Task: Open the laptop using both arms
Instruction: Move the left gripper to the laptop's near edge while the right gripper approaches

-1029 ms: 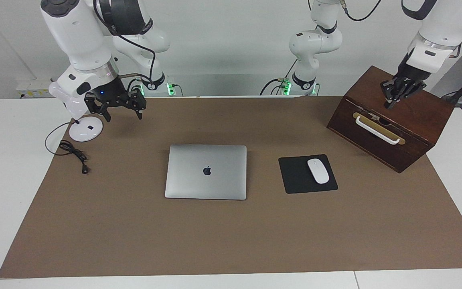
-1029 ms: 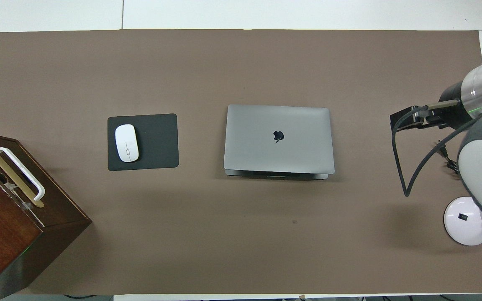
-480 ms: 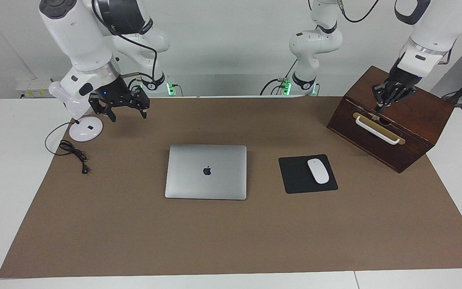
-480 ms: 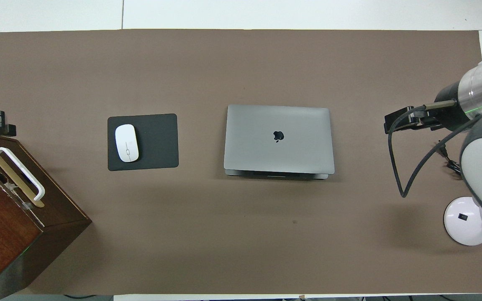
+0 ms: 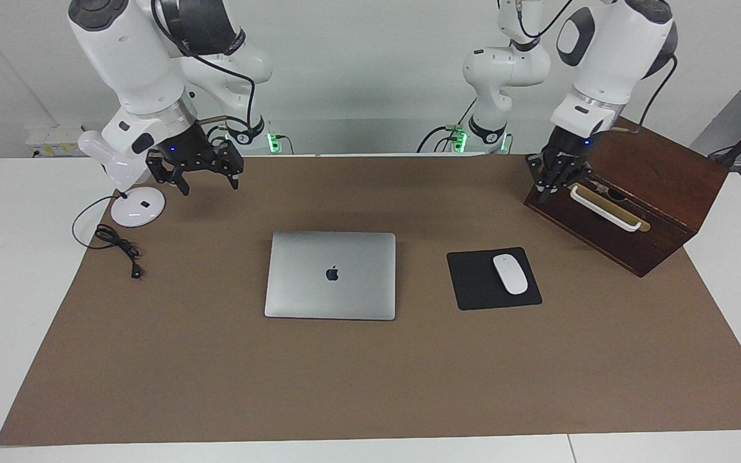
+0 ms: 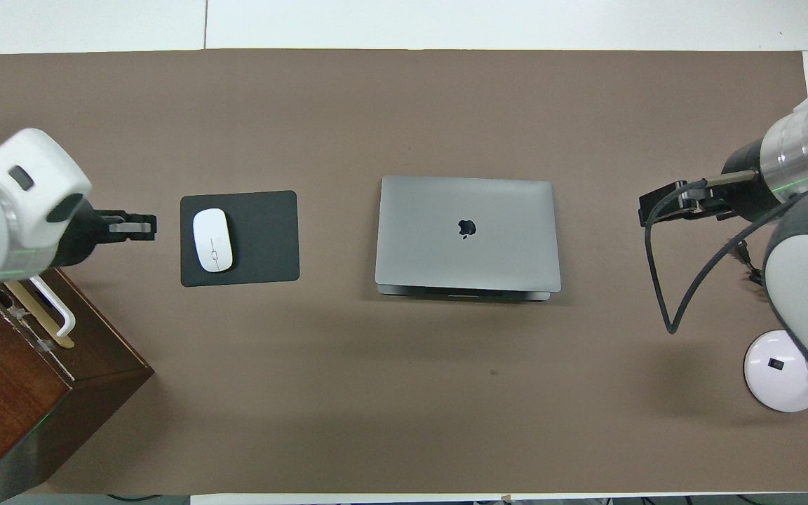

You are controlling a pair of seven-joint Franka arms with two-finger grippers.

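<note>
The laptop (image 5: 330, 275) lies closed and flat on the brown mat in the middle of the table, lid up with the dark logo showing; it also shows in the overhead view (image 6: 467, 233). My right gripper (image 5: 206, 183) hangs open and empty in the air over the mat between the lamp base and the laptop, and shows in the overhead view (image 6: 646, 210). My left gripper (image 5: 550, 186) hangs in the air at the wooden box's front corner, over the mat beside the mouse pad, well away from the laptop, and shows in the overhead view (image 6: 134, 226). Neither gripper touches the laptop.
A brown wooden box (image 5: 660, 173) with a white handle (image 5: 605, 209) stands at the left arm's end. A black mouse pad (image 5: 473, 286) with a white mouse (image 5: 510, 274) lies beside the laptop. A white lamp base (image 5: 137, 208) and a black cable (image 5: 116, 244) lie at the right arm's end.
My left gripper has swung from over the box's top to its front corner, toward the table's middle. My right gripper has shifted slightly toward the laptop. The laptop has not moved.
</note>
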